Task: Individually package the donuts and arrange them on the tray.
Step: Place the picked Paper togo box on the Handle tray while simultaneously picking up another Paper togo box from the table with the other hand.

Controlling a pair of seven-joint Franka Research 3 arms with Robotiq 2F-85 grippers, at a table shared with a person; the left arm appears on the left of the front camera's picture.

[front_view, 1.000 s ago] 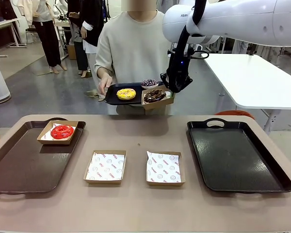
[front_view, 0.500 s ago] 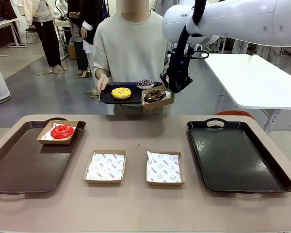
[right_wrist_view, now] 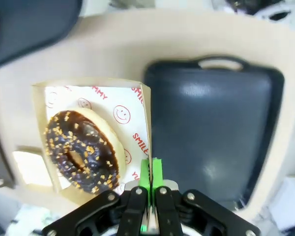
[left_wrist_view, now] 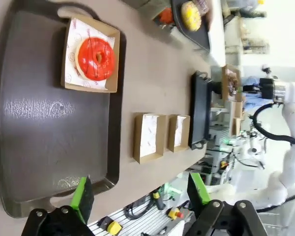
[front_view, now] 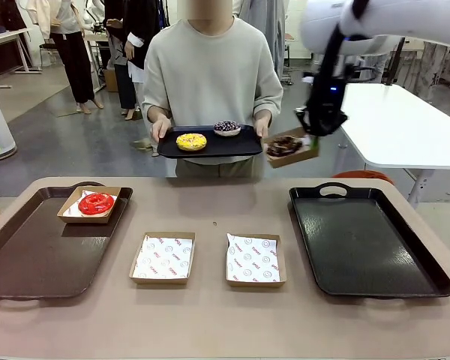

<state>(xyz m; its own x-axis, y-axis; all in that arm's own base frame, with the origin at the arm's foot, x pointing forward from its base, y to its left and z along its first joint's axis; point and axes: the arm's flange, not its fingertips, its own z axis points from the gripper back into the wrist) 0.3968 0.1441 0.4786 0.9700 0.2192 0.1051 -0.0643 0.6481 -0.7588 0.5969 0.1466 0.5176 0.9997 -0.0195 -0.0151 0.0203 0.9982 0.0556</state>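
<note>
1. The right gripper [right_wrist_view: 150, 178] is pinched tight on the side wall of a cardboard box [right_wrist_view: 96, 96] that carries the chocolate donut [right_wrist_view: 82, 150]. From the front, box and donut hang in the air at about 1 o'clock from the table's middle, past the far edge and near the person's hand [front_view: 262, 127].
2. The left gripper [left_wrist_view: 140, 196] stands wide with nothing between its pads, looking down on the brown tray [front_view: 37, 259] at 9 o'clock.
3. Done, as I judge it: the red donut [front_view: 96, 203] sits boxed on that tray, at about 10 o'clock. The chocolate one is boxed but not yet set down.
4. Left to do: the yellow donut [front_view: 191, 141] and the purple sprinkled donut [front_view: 226, 127] lie unboxed on the person's tray [front_view: 229, 148] at 12 o'clock. Two lined boxes [front_view: 163, 257] wait side by side near 6 o'clock, both unfilled.
5. The black tray [front_view: 360, 240] at 3 o'clock bears nothing. The held box looks bound for it, so roughly half the work remains.
</note>
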